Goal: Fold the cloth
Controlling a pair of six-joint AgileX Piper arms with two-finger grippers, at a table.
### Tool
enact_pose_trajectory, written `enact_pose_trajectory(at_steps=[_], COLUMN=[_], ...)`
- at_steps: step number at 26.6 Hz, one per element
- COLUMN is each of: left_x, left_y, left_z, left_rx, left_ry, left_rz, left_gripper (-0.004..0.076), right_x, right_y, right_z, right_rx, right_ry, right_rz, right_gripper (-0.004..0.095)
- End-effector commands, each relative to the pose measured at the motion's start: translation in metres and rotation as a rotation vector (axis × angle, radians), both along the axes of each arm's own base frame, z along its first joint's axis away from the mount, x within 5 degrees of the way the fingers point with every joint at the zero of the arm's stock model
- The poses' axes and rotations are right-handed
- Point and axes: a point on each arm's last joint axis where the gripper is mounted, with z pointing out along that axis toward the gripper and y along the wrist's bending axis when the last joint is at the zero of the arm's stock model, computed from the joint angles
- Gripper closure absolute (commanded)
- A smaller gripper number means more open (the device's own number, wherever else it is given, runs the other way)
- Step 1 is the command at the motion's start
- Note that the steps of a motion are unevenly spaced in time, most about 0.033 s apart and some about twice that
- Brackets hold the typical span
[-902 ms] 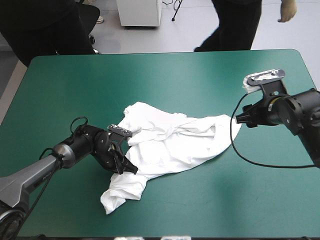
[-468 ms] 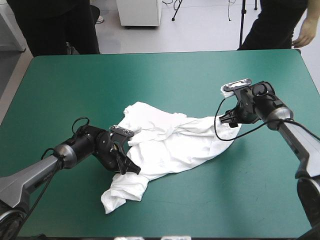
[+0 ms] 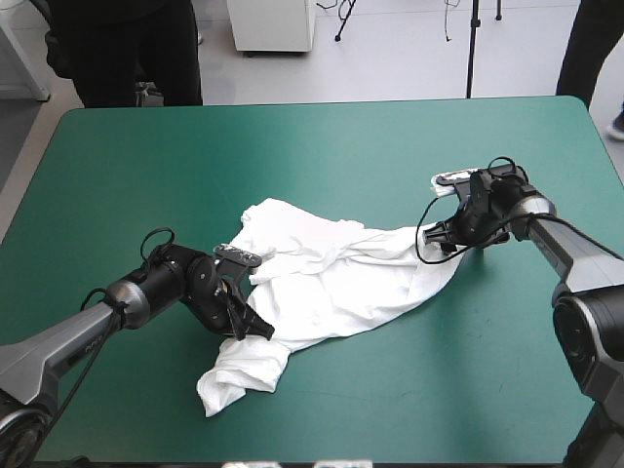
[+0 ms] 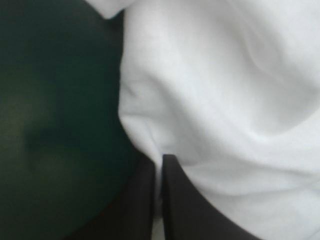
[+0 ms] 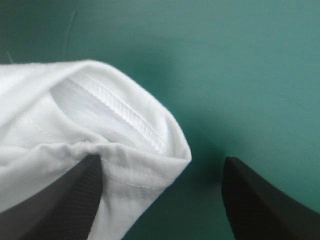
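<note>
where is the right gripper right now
In the high view the right gripper sits at the T-shirt's right end, open, the hemmed corner between its fingers.

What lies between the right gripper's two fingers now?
A hemmed corner of the T-shirt, in the right wrist view; the remaining gap of the open right gripper is bare teal-green cover.

T-shirt [image 3: 331, 278]: on the table [image 3: 322, 156], centre.
Left gripper [image 3: 258, 331]: at the T-shirt's near left edge.
Right gripper [image 3: 435, 236]: at its right corner.
</note>
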Motion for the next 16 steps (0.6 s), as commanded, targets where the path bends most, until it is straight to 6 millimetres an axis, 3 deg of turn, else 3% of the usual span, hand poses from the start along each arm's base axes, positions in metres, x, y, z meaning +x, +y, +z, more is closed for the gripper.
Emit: enact_pose_trajectory(at_steps=[1,3,9,13,15,16], left_x=[-0.004,-0.005,-0.001,0.006,0.011,0.013], left_y=[-0.008,-0.008,-0.008,-0.008,-0.006,-0.005], left_z=[0.007,0.007,0.01,0.028,0.059,0.088], left_rx=[-0.055,-0.058,-0.05,-0.018,-0.001,-0.021], left_ry=[0.026,0.027,0.006,-0.044,-0.113,-0.182], left_rz=[0.025,0.027,0.017,-0.019,-0.016,-0.02], left_gripper=[0.0733,0.0733,0.0733,0.0733,0.0733,0.0733], right_x=[0.004,0.004,0.001,-0.004,-0.009,-0.013], right_y=[0.0,0.001,0.005,0.004,-0.002,-0.006], right_z=[0.007,0.002,0.0,0.013,0.039,0.066], right_rx=[0.028,0.041,0.076,0.081,0.043,0.009], right_ry=[-0.022,0.006,0.036,0.031,-0.023,-0.078], right_rz=[0.002,-0.004,0.014,0.014,0.028,0.035], right_gripper=[0.0367,0.0471,0.0924,0.0925,0.0925,0.0925])
